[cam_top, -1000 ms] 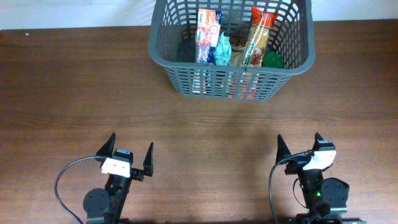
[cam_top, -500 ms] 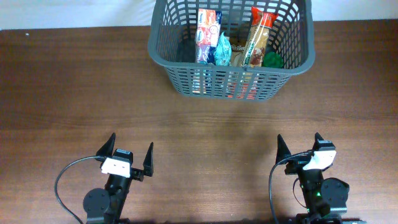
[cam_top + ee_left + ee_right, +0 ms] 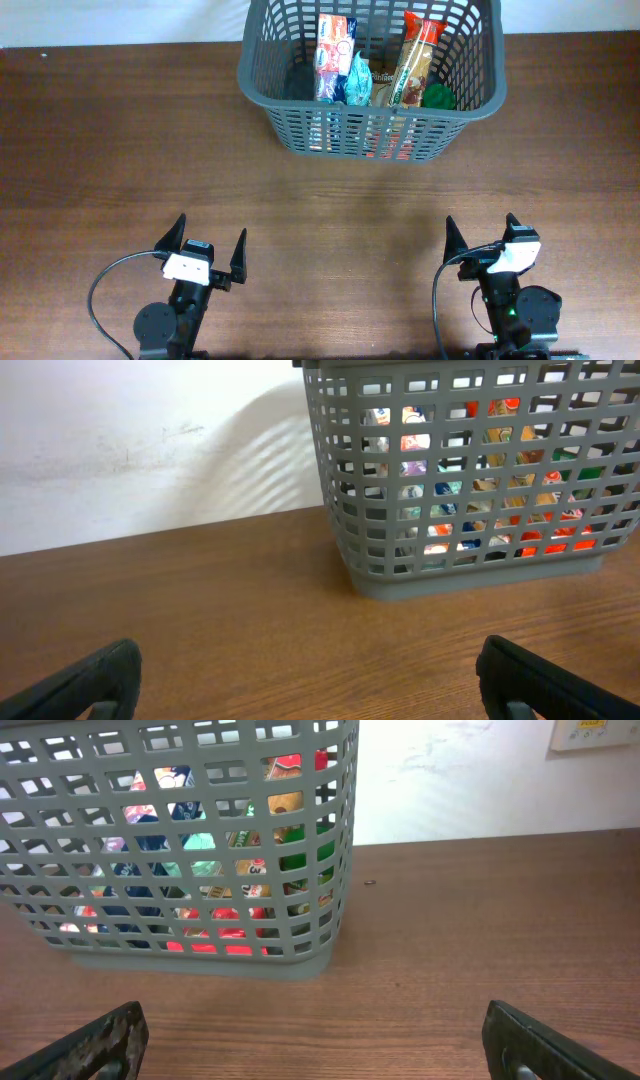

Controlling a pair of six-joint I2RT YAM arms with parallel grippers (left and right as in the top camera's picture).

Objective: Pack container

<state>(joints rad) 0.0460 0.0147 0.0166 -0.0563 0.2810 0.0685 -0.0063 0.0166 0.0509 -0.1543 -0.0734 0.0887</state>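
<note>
Looking down, the overhead view alone shows the inside of the container [image 3: 370,135]: a tall orange-and-tan packet [image 3: 415,60] stands on end against the far wall, a white, blue and pink packet [image 3: 335,55] leans beside a crumpled teal one [image 3: 358,80], and something green [image 3: 438,96] sits low on the right. The wrist views give only scraps of colour through the slots, but they show the container's full height, the white wall [image 3: 130,440] behind the bench, and, from the right wrist, a pale wall plate [image 3: 592,730].

The container sits at the bench's far edge, a little right of the middle. Both tools are at the near edge, well apart from it. From the left gripper [image 3: 212,228] the container [image 3: 470,470] lies ahead and to the right; from the right gripper [image 3: 480,222] it [image 3: 180,840] lies ahead and to the left.

Both pairs of jaws are spread wide and hold nothing. In each wrist view the dark fingers [image 3: 90,680] [image 3: 90,1045] show only at the bottom corners, with bare bench between them.

The container is dark grey plastic, rectangular with rounded corners, with lattice sides of small oblong slots, a thick smooth rim and a solid band at the base. The bench [image 3: 120,150] is dark brown wood with a fine lengthwise grain. A black cable [image 3: 100,290] loops beside the left arm.
</note>
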